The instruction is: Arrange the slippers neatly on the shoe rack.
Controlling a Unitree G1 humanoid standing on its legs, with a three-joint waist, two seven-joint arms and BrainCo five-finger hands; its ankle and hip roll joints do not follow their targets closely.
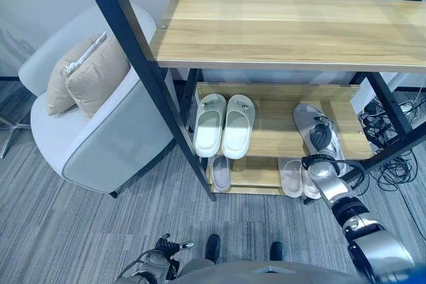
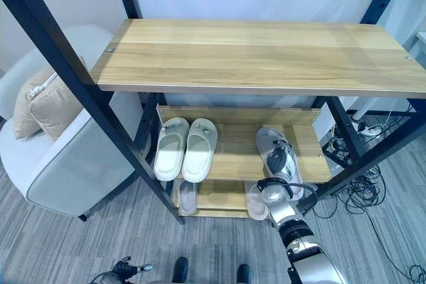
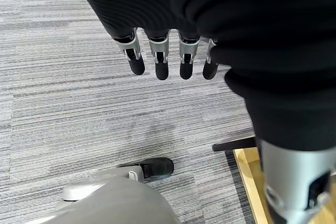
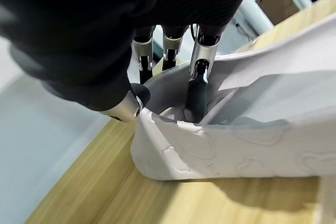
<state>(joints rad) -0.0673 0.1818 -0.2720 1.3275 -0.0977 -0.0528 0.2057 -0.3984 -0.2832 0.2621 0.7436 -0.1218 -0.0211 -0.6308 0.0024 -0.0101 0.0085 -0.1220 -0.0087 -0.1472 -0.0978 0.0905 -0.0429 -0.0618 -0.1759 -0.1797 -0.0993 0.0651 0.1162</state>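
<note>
A light grey slipper lies at the right end of the shoe rack's middle shelf. My right hand is opening around it: in the right wrist view the fingers reach inside the slipper and the thumb is by its wall on the outside. A cream pair of slippers sits side by side at the shelf's left end. On the bottom shelf lie one grey slipper at the left and pale ones at the right. My left hand hangs low over the carpet, fingers straight.
The wide wooden top shelf overhangs the lower shelves. A black slanted post stands at the rack's front left. A grey armchair with beige cushions stands left of the rack. Cables lie on the floor at the right.
</note>
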